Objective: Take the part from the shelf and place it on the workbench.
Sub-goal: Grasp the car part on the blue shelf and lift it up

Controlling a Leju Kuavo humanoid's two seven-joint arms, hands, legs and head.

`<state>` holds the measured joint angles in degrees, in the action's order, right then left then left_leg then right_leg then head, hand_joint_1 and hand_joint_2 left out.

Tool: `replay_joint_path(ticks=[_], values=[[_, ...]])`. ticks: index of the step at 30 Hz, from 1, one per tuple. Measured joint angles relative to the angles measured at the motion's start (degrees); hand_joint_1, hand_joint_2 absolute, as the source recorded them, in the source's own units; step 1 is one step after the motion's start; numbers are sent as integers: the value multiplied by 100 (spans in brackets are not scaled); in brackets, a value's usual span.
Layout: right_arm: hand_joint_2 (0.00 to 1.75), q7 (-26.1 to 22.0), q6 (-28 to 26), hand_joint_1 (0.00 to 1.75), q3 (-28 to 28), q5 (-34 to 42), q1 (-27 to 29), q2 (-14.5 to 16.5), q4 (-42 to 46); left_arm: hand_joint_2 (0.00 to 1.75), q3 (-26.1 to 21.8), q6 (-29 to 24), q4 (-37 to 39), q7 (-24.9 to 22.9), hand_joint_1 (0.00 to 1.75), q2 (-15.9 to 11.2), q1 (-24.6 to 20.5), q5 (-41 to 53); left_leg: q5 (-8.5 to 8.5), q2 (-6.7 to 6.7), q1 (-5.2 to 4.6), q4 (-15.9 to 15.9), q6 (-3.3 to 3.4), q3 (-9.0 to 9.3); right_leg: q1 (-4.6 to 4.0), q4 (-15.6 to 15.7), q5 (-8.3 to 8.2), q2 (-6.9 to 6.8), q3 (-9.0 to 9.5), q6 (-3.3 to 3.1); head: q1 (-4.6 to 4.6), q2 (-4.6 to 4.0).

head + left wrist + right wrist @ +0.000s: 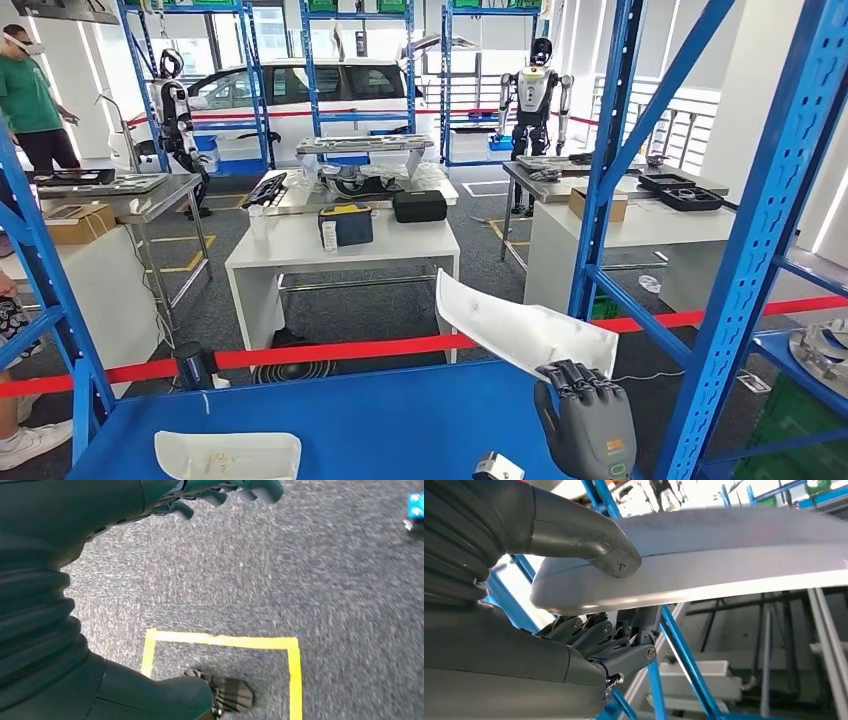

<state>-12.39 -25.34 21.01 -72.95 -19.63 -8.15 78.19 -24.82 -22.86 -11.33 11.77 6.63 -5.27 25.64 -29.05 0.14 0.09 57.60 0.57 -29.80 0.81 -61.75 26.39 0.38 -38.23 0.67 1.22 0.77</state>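
Note:
My right hand (585, 420) holds a white, flat, curved part (520, 330) by its near edge, lifted above the blue shelf board (400, 420). In the right wrist view the thumb (594, 540) presses on top of the part (724, 555) and the fingers (624, 645) clamp it from underneath. A second white part (228, 455) lies on the shelf board at the lower left. My left hand (90, 520) hangs over the grey carpet with its fingers apart and nothing in it.
Blue shelf uprights (740, 250) rise just right of the held part. A red barrier tape (350, 350) runs behind the shelf. Beyond it stand a white table (340, 245) with boxes and other benches. A person (25, 100) stands far left. A yellow floor marking (225, 641) lies below my left hand.

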Motion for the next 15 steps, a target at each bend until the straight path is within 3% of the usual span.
replay_joint_path(ticks=[3,4,5,6,8,10,13,15], values=[[175,68,-22,147,-33,21,32,-92,130,175,-1,-9,4,-16,0,7,18,14,161,26,3,4,58,-182,10,-964,725,-7,-291,54,-10,0],[175,106,-20,147,-48,9,55,-112,174,175,-1,-12,7,-22,0,10,27,21,203,33,3,19,58,-252,11,-1220,816,-8,-329,70,-10,1],[175,140,-17,147,-70,-4,81,-130,224,175,-1,-15,11,-26,0,14,35,32,240,37,4,39,54,-321,14,-1299,790,-9,-279,81,-11,1],[175,164,-15,147,-99,-13,105,-154,279,175,-1,-19,14,-27,0,16,44,46,271,39,6,68,44,-389,18,-1157,672,-12,-118,86,-11,1],[175,190,-16,147,-163,-19,137,-216,400,175,-1,-25,19,-21,0,19,67,86,319,39,5,143,8,-512,17,-413,463,-20,427,71,-11,0],[175,207,-41,147,-233,-20,206,-290,531,175,11,-31,25,-24,0,19,102,164,359,35,-6,199,-50,-577,-9,137,433,-21,770,8,-7,1],[175,275,-80,147,-388,-21,396,-397,735,175,75,-38,44,-121,0,18,172,350,431,21,-3,206,-158,-599,-23,238,397,-20,758,-112,-5,1],[175,296,-67,147,-486,-24,524,-453,865,175,128,-29,60,-224,0,16,218,451,229,8,7,369,-226,-683,2,269,291,-28,694,-193,4,1]])
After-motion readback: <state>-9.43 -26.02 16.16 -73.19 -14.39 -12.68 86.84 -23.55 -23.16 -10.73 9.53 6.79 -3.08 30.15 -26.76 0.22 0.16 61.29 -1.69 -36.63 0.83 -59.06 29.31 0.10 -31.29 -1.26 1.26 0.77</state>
